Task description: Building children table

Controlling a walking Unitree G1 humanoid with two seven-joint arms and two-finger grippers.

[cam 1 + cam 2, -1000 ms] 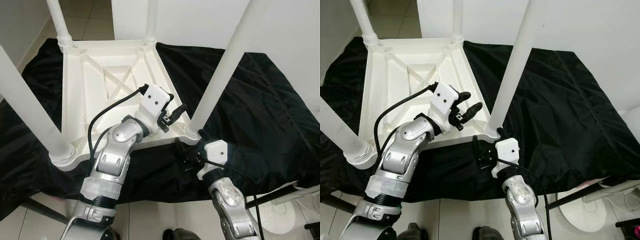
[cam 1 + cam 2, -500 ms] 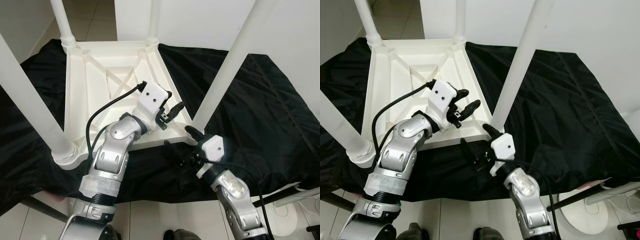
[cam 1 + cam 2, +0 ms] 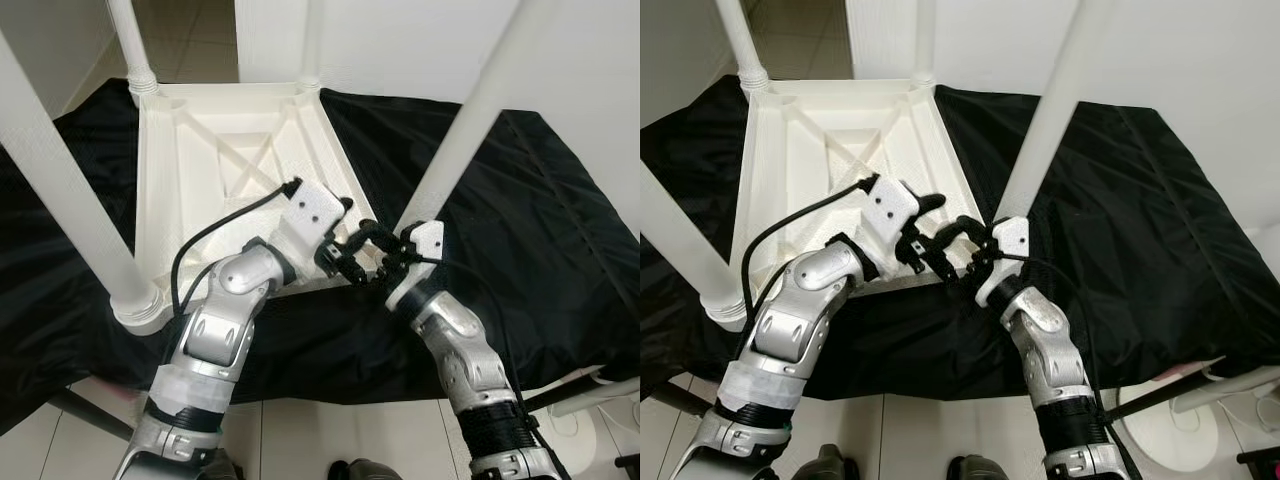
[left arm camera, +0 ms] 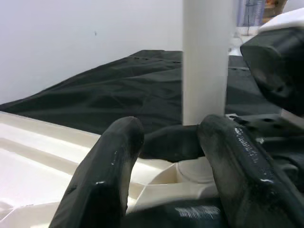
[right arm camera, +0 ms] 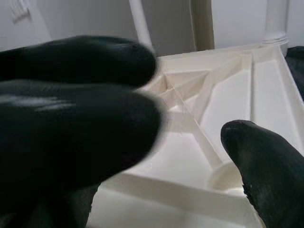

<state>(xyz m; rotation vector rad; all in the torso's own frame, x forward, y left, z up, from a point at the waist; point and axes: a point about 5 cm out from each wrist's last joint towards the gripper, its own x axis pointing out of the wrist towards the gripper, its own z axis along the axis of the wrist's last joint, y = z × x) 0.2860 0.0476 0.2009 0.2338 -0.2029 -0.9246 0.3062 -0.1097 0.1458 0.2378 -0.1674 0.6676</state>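
Observation:
A white children's table (image 3: 170, 180) lies upside down on a black cloth, with its legs pointing up. My left gripper (image 3: 342, 240) is open over the near right corner of the underside. In the left wrist view its fingers (image 4: 109, 175) frame the near right leg (image 4: 206, 61). My right gripper (image 3: 372, 256) is open at that same corner, by the base of the near right leg (image 3: 470, 120). Its fingers (image 5: 266, 161) reach over the corner rim and almost mesh with the left gripper's. Neither gripper holds anything.
The black cloth (image 3: 540, 220) spreads wide to the right and in front of the table. The near left leg (image 3: 60, 180) rises close on my left. A white wall stands behind, tiled floor (image 3: 300, 440) lies below, and a white stand (image 3: 600, 385) is at the lower right.
My right gripper has risen from the cloth in front of the table to the near right corner and met the left gripper. The left gripper has moved slightly. The view has shifted a little.

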